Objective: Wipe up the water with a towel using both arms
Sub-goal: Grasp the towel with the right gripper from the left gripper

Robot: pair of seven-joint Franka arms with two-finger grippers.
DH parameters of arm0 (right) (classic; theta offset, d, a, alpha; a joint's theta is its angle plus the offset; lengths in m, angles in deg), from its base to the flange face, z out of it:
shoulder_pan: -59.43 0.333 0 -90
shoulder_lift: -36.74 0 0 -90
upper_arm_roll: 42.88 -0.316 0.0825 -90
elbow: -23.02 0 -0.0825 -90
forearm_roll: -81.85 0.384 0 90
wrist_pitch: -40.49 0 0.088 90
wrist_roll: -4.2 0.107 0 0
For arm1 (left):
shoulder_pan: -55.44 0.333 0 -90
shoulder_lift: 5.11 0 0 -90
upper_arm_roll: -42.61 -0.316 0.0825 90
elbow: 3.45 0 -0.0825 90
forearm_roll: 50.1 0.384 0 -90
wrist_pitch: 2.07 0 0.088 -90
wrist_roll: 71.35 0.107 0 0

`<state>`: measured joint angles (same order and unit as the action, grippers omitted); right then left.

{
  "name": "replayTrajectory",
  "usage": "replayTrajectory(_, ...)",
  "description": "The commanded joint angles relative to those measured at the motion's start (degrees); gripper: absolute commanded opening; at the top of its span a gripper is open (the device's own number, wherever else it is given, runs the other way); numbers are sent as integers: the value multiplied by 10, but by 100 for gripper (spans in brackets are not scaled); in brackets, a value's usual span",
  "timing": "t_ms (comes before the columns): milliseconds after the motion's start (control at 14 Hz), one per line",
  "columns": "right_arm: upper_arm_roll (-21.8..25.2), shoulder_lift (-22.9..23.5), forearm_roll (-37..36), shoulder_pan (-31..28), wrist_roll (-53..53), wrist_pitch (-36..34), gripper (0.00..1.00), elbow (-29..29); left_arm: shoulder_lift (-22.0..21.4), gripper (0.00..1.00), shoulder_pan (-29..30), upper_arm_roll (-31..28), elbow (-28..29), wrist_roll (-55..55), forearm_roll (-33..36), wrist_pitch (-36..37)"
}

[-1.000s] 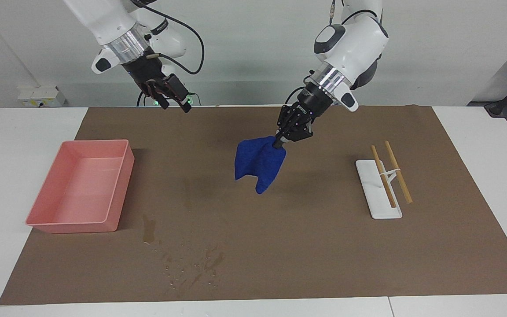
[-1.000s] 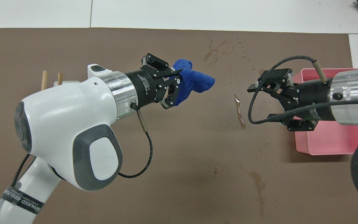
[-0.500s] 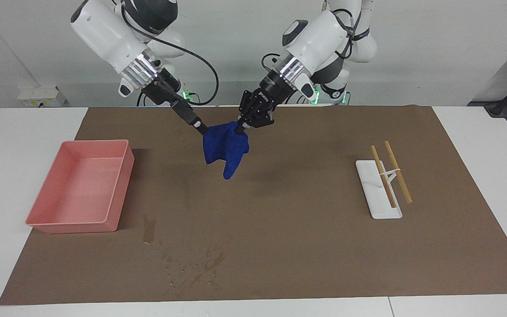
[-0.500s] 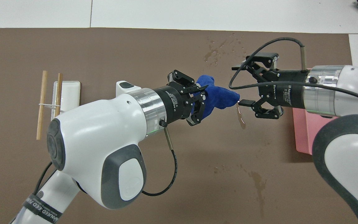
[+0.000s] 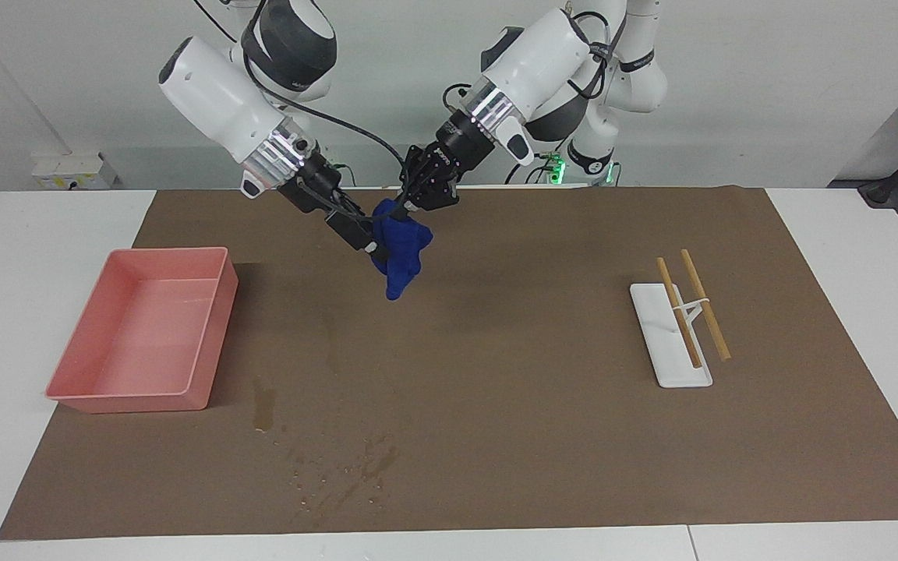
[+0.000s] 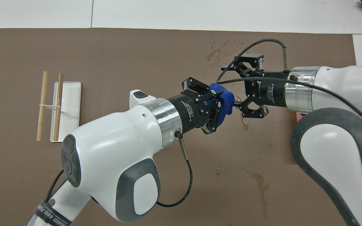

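A: At the overhead view's 3 o'clock edge, the right arm (image 6: 341, 94) covers nearly all of the pink tray (image 6: 296, 115).

B: And the towel (image 6: 224, 99)?

A: Bunched between both grippers; the right gripper (image 6: 242, 94) is open and doesn't pinch it.

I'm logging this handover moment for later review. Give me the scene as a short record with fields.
towel: blue towel, bunched, hanging in the air over the brown mat
left gripper: shut on the towel's top
right gripper: at the towel's side, fingers open around it
water: streaks and droplets on the mat, farther from the robots than the towel, unwiped
pink tray: toward the right arm's end
white holder with sticks: toward the left arm's end
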<state>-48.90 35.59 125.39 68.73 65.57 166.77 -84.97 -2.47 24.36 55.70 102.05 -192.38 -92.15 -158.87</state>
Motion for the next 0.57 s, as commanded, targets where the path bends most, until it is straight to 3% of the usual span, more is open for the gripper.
replayTrajectory(0,-1,-19,13,-3,1,-30,100,-22,-4,0,-2,-3,5,-22,-15,-65)
replayTrajectory(286,-1,-27,13,1,-26,-44,99,-33,-8,0,-11,-3,21,-18,-12,-69)
replayTrajectory(357,-1,-27,13,-1,-43,-45,77,-32,-10,0,-11,-3,24,-17,-12,-69)
replayTrajectory(500,-1,-26,13,-4,-84,-46,10,-30,-11,0,-12,-3,26,-17,-10,-67)
